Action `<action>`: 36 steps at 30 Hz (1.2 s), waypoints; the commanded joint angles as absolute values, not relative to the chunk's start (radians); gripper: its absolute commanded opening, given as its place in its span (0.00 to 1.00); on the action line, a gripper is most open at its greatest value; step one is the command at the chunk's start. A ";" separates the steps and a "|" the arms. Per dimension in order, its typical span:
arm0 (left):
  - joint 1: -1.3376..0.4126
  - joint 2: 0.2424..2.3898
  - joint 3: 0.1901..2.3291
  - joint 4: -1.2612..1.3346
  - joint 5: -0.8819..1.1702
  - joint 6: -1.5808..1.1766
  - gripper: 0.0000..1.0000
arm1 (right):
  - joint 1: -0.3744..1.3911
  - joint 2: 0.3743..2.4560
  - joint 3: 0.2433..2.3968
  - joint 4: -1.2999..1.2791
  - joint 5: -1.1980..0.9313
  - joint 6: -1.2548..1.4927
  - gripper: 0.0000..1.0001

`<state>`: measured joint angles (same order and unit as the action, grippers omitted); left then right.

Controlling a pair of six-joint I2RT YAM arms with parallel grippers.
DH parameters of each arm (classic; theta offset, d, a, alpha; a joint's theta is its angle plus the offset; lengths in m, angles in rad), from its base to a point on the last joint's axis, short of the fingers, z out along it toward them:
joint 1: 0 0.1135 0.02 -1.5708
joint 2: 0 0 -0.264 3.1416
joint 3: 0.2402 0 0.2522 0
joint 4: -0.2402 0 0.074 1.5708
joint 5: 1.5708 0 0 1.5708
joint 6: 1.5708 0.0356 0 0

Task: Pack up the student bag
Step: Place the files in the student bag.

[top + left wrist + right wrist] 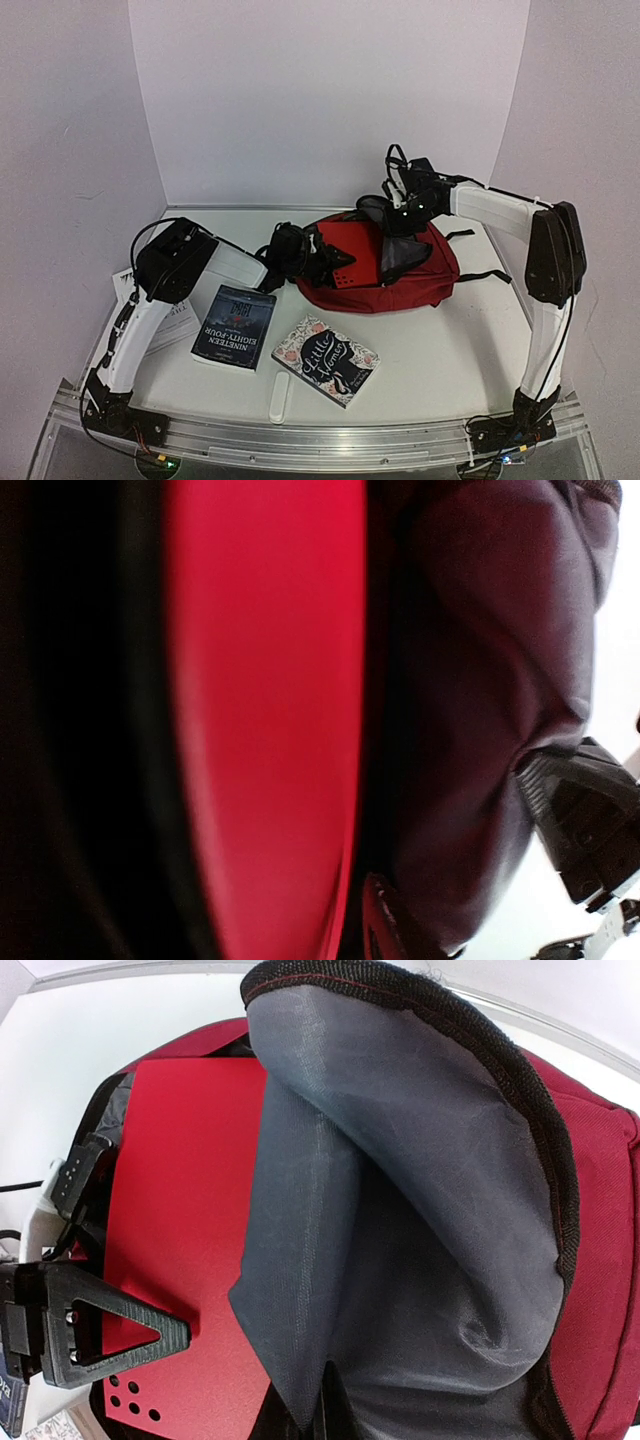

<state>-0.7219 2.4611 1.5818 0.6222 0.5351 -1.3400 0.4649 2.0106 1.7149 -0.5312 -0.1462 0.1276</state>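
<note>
The student bag [425, 275], dark red with grey lining, lies open at the table's middle right. My right gripper [402, 213] is shut on the bag's grey-lined flap [400, 1180] and holds it up, its jaws pinching the fabric at the bottom edge of the right wrist view [330, 1415]. A flat bright red folder [345, 268] sits partly inside the opening [190, 1210]. My left gripper [318, 262] is shut on the folder's near edge, one of its fingers [110, 1335] lying on top of it. The left wrist view is filled by the folder [270, 720] and dark bag fabric [480, 680].
A dark "Nineteen Eighty-Four" book [235, 325] and a "Little Women" book [327, 360] lie in front of the bag. A white leaflet [175, 322] lies under the left arm. A white strip [280, 400] lies near the front edge. Black straps [485, 275] trail right.
</note>
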 commanded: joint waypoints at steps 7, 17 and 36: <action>-0.704 2.218 1.443 0.396 0.392 -1.211 0.59 | 0.469 1.982 1.726 -0.479 -0.167 0.100 0.00; -0.701 2.269 1.590 0.255 0.432 -1.139 0.08 | 0.469 1.987 1.735 -0.480 -0.226 0.101 0.00; -0.711 2.294 1.805 -0.160 0.315 -0.983 0.74 | 0.432 2.053 1.797 -0.480 -0.207 0.100 0.00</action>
<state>-0.7128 2.4079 1.8018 -0.0293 0.4078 -1.0787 0.4427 2.0446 1.7607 -0.5236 -0.2111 0.1097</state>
